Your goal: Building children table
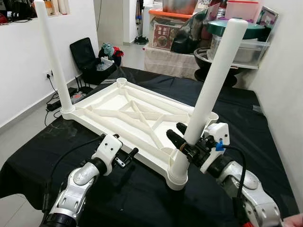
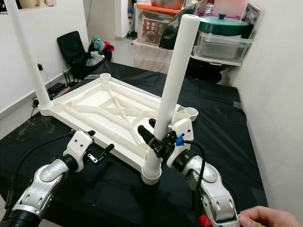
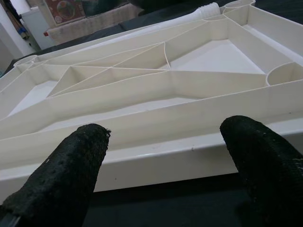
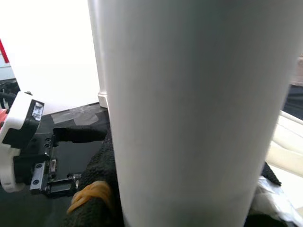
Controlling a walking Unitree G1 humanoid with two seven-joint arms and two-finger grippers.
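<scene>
In the head views, the white plastic tabletop (image 1: 128,111) lies underside up on the black cloth (image 1: 246,123), one white leg (image 1: 53,56) upright in its near left corner, with storage boxes (image 1: 236,28) and a black bag (image 1: 85,56) beyond; the right gripper (image 1: 182,139) is clamped around a second leg (image 1: 213,80) standing, slightly tilted, in the near right corner socket. The left wrist view shows the left gripper (image 3: 163,156), jaws apart, facing the tabletop's near rim (ribs crossing behind it). The right wrist view shows that leg (image 4: 194,113) close up, blocking most else.

White walls (image 1: 19,66) left and right; grey tiled floor (image 1: 23,127); black suitcase (image 1: 85,56) and cluttered shelves (image 1: 227,42) far
</scene>
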